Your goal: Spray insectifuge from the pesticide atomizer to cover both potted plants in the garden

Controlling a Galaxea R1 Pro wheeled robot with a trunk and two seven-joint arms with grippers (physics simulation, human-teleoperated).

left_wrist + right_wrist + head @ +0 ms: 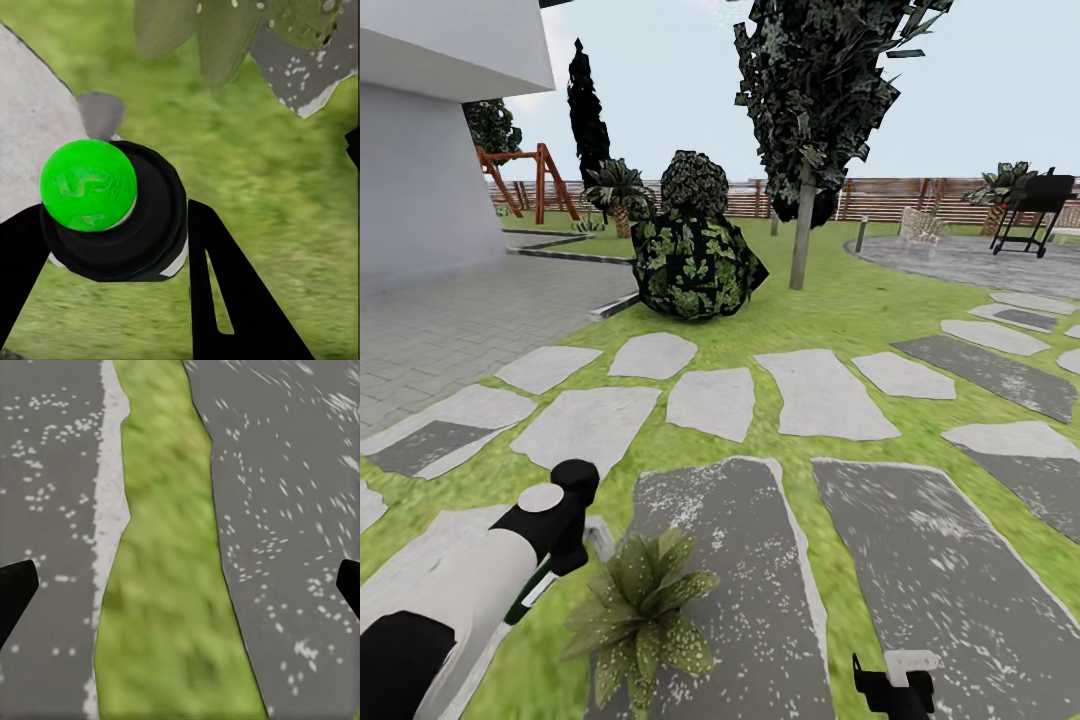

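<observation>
My left gripper (572, 552) is shut on the pesticide atomizer (530, 594), of which a dark green sliver and a grey nozzle tip show below the black wrist. In the left wrist view the atomizer (88, 186) appears end-on as a bright green round cap on a black body, clamped between the black fingers (225, 300) of the left gripper (112, 225). One potted plant (640, 610), a low rosette of speckled green leaves, sits just right of that gripper; its leaves (225, 37) lie a short way ahead of the nozzle. My right gripper (895, 690) is low at the front; it (180, 585) hangs open over a grass strip between two stones.
Grey stepping stones (820, 392) cross the lawn ahead. A large dark shrub (695, 255) and a tree trunk (800, 240) stand further on. A white house wall (420, 200) and paving lie left. A barbecue (1035, 205) stands on the paved circle before the fence (900, 198).
</observation>
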